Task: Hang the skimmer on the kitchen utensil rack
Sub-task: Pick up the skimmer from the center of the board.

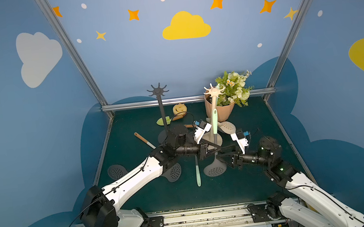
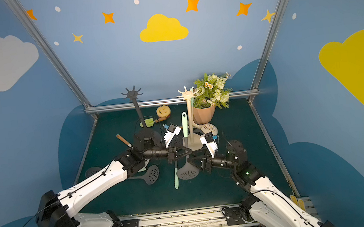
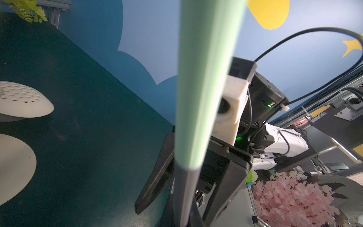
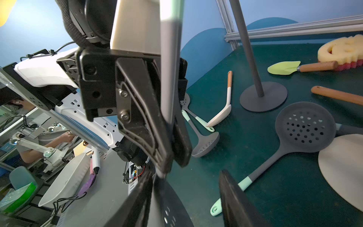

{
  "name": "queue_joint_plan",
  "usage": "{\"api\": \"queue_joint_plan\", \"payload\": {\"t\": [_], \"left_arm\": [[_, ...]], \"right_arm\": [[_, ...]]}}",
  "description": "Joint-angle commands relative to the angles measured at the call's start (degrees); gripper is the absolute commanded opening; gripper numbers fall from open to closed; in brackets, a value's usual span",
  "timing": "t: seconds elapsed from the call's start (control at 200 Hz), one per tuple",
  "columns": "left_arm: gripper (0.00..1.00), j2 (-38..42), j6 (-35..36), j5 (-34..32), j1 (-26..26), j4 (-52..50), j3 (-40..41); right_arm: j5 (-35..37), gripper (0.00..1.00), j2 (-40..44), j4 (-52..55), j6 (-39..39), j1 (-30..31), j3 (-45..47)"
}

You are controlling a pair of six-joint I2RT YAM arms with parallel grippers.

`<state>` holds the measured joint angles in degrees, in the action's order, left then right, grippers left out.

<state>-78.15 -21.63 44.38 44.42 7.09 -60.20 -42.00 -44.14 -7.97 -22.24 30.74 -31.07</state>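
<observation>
- Far left of centre, a dark grey utensil rack with a star-shaped crown of hooks (image 1: 158,90) stands with nothing seen on its hooks. A dark grey perforated skimmer (image 1: 174,172) lies on the green mat (image 1: 139,200) nearer the camera.
- At centre, the left gripper (image 1: 217,148) is clenched on the shaft of the grey-headed skimmer with the mint-green handle (image 1: 215,122). It holds the skimmer upright, head down and seemingly clear of the mat.
- Just right, the handle's tip sits beside the post of the beige utensil rack (image 1: 214,91), below its hooks. The pick-up looks done; raising the handle and slipping its loop over a hook remain.
- Right of centre, the right gripper (image 1: 219,156) waits with jaws apart on either side of the skimmer's head, with no visible grip.
</observation>
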Motion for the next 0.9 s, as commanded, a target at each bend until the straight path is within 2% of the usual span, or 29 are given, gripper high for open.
{"api": "queue_joint_plan", "payload": {"t": [0.0, 0.125, 0.31, 0.456, 0.536, 0.636, 0.691, 0.791, 0.891], "left_arm": [[0.04, -0.4, 1.0, 0.7, 0.1, 2.3, -1.4], [0.04, -0.8, 0.6, 0.0, 0.1, 3.5, -1.0], [0.04, -0.5, -0.9, -2.1, 0.1, 5.8, -0.2], [0.09, 0.4, -0.8, -4.8, 0.0, 4.6, -0.2], [0.27, 1.4, -0.9, -7.2, 0.0, 4.0, 0.0], [0.37, 2.4, -0.6, -11.1, -0.1, 1.4, -0.6], [0.42, 3.3, -0.7, -14.1, -0.3, -0.4, -0.7], [0.67, 5.3, -1.6, -19.0, -1.2, -2.6, -0.4], [0.81, 8.4, -2.6, -23.2, -1.9, -4.9, 0.7]], "right_arm": [[-1.7, 0.51, -0.6, -3.1, -1.2, 0.3, -2.5], [-2.2, 0.46, -2.4, -4.6, -1.9, 1.1, -3.3], [-1.7, 0.29, -5.4, -5.1, -1.6, 3.0, -4.5], [-1.2, 0.14, -6.2, -4.8, -1.2, 3.7, -4.5], [-0.9, 0.1, -5.9, -4.5, -1.1, 3.7, -4.1], [0.3, 0.0, -5.1, -3.8, -0.8, 3.6, -4.0], [1.2, 0.0, -4.8, -3.0, -0.4, 3.6, -4.2], [3.5, 0.0, -4.1, -0.7, 0.7, 3.6, -4.7], [10.5, 0.0, -2.6, 3.8, 2.0, 3.5, -5.1]]}}
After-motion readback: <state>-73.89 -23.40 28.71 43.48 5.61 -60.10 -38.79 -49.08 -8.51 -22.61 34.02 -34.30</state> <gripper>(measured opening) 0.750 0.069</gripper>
